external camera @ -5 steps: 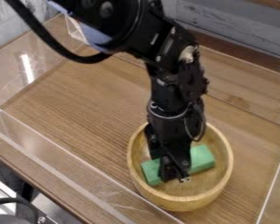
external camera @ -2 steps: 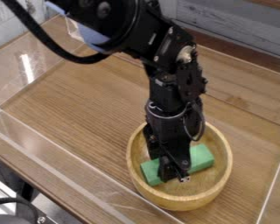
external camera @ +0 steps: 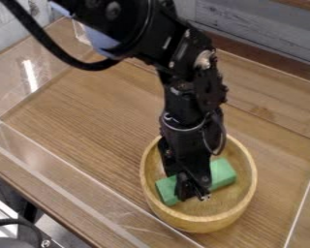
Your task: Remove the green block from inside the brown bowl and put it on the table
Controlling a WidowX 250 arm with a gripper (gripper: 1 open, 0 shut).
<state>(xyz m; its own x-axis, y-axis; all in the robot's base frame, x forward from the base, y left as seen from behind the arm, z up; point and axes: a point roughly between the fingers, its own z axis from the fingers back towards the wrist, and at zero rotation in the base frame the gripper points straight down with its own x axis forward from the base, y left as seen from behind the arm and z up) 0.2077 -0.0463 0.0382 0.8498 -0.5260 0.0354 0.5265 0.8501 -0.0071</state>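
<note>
Nearest the camera, the clear acrylic wall (external camera: 67, 184) runs along the front edge of the worktop (external camera: 106, 116). Just behind it sits the brown bowl (external camera: 203, 221), close to the front right corner, its thick rim standing between the contents and the open surface.

My claw (external camera: 190, 190) points straight down into the bowl. Its jaws are pressed in on the green block (external camera: 220, 174), pinching it near the middle. The block lies inside the bowl, green showing on both sides of my claw. I cannot tell whether it rests on the bowl floor or is already a little clear of it.

Step in hand, as I judge it: grasp made, lift not yet made. The next move calls for a straight vertical rise until the block clears the rim, then a sideways carry, then a descent and release on bare wood.

Room for moving:
- Front and right: poor. The bowl is near the acrylic walls there.
- Left and rear: good. A wide stretch of bare worktop lies beyond the bowl, toward the far wall.

Caution: a sideways move before the rim is cleared could snag the block or drag the bowl.
</note>
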